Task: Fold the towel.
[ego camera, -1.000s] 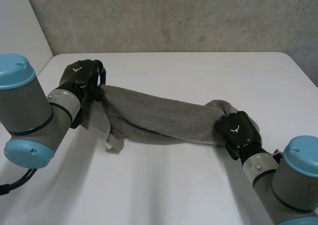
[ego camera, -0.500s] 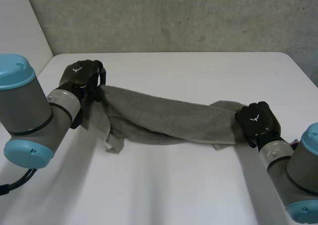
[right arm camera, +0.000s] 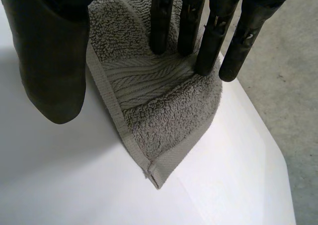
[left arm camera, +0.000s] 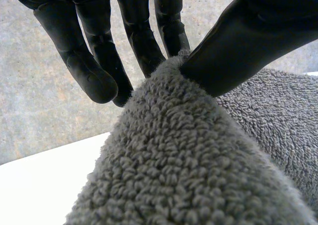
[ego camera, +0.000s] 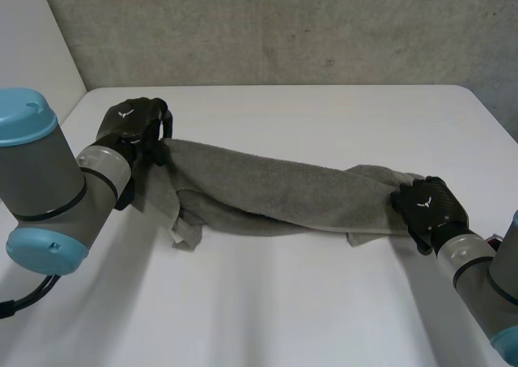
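Observation:
A grey towel (ego camera: 267, 189) stretches in a bunched band across the white table (ego camera: 283, 302). At its left end my left hand (ego camera: 133, 124) holds it lifted. In the left wrist view the thumb (left arm camera: 238, 51) pinches the towel's raised edge (left arm camera: 189, 175) against the fingers (left arm camera: 94, 76). My right hand (ego camera: 427, 209) sits at the towel's right end. In the right wrist view its straight fingers (right arm camera: 208, 41) rest on top of a flat hemmed corner (right arm camera: 164, 120). The thumb (right arm camera: 49, 61) stands apart, beside the towel's edge over bare table.
A grey wall runs behind the table's far edge. The table's right edge (right arm camera: 263, 135) lies well beyond the towel corner. A loose flap of towel (ego camera: 182, 233) hangs down below my left hand.
My right hand has moved right toward the table's edge, drawing the towel's right end out longer, and its fingers have straightened. The left hand has stayed put.

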`<state>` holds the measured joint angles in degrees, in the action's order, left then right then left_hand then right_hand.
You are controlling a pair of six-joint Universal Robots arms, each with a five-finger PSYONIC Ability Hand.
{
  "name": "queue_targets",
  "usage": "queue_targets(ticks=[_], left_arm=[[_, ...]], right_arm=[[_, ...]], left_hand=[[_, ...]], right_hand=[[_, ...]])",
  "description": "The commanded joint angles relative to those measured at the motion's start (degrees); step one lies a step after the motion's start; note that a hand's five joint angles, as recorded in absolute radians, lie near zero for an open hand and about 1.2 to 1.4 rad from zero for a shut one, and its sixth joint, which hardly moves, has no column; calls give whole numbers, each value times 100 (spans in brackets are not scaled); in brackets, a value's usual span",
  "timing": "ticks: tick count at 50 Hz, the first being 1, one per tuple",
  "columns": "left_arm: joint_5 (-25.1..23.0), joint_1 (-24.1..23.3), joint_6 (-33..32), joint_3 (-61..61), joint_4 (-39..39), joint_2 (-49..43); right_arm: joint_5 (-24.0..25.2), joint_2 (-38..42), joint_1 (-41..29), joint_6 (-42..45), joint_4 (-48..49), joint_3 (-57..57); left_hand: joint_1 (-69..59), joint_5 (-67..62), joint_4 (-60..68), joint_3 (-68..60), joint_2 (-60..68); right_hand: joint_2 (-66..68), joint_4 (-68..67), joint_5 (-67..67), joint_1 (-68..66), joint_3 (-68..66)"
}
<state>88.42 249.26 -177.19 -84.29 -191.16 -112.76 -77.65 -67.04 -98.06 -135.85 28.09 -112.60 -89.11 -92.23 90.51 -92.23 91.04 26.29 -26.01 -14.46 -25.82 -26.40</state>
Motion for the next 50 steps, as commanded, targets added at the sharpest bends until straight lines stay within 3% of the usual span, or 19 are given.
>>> queue_targets(ticks=[1, 26, 34, 42, 50], left_arm=[[0, 0, 0, 0, 0, 0], [0, 0, 0, 0, 0, 0], [0, 0, 0, 0, -62, 0], [-9, 9, 0, 0, -62, 0], [-9, 17, 0, 9, -62, 0]], right_arm=[[154, -37, 7, -65, -6, 27], [101, 754, -2, -38, 56, 836], [101, 754, 15, -38, 65, 950], [22, 894, 15, -47, 12, 1231], [13, 904, 76, -47, -58, 1372]], left_hand=[[911, 2223, -1051, 1223, -1104], [911, 2223, -1051, 1223, -1104], [911, 2223, -1051, 1223, -1104], [911, 2223, -1051, 1223, -1104], [911, 2223, -1051, 1223, -1104]], right_hand=[[60, -88, -244, -108, -50], [582, -611, -766, -630, -572], [1777, -1805, -1961, -1824, -1767], [4918, -4947, -5102, -4966, -4908], [5371, -5399, -5554, -5418, -5360]])
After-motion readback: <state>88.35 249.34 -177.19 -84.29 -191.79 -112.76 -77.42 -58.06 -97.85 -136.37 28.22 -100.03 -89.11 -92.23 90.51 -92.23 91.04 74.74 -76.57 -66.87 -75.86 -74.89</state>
